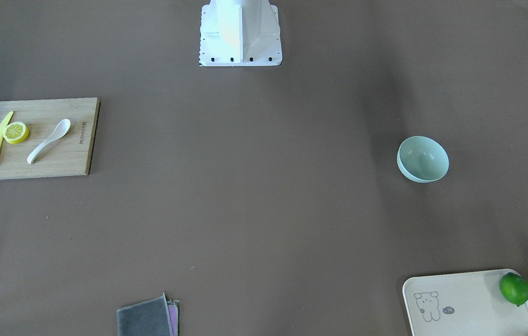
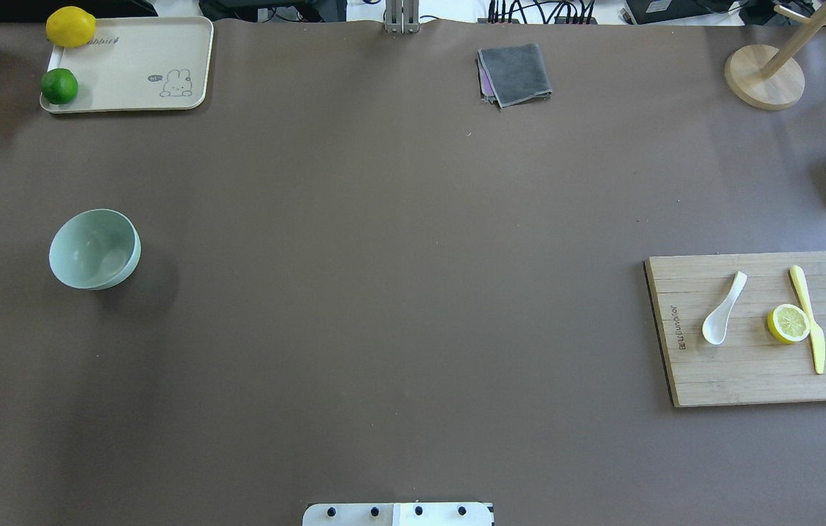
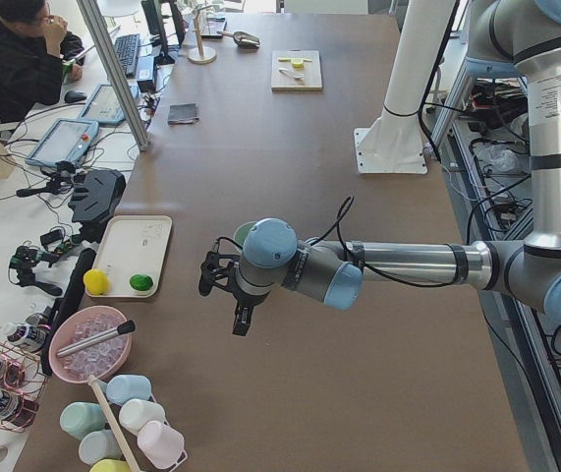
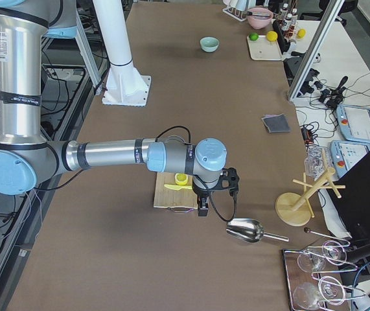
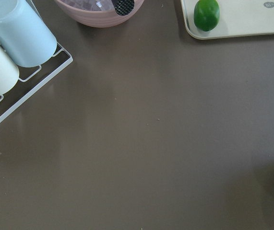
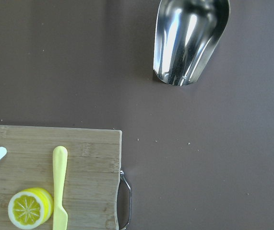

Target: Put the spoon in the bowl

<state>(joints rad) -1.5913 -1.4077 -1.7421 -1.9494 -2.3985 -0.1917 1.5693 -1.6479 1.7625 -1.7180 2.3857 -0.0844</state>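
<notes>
Right tool (image 4: 202, 206): hangs by the outer end of the cutting board (image 2: 748, 380); released, wide open.
Spoon (image 2: 724, 308): lying on that board, scoop toward the robot, clear of the lemon slice (image 2: 789, 324) and yellow knife (image 2: 808, 318).
Handling: looks light, stiff and glossy, so probably slippery and chippable; I'd pinch across mid-handle.
Bowl (image 2: 95, 248): upright, empty, well apart across the tabletop (image 2: 413, 292).
Left tool (image 3: 241, 320): near the bowl; wide open too.

"abbit" and "hi~" on the cream tray (image 2: 128, 101); cutting board (image 2: 748, 376) engraving unreadable
</notes>
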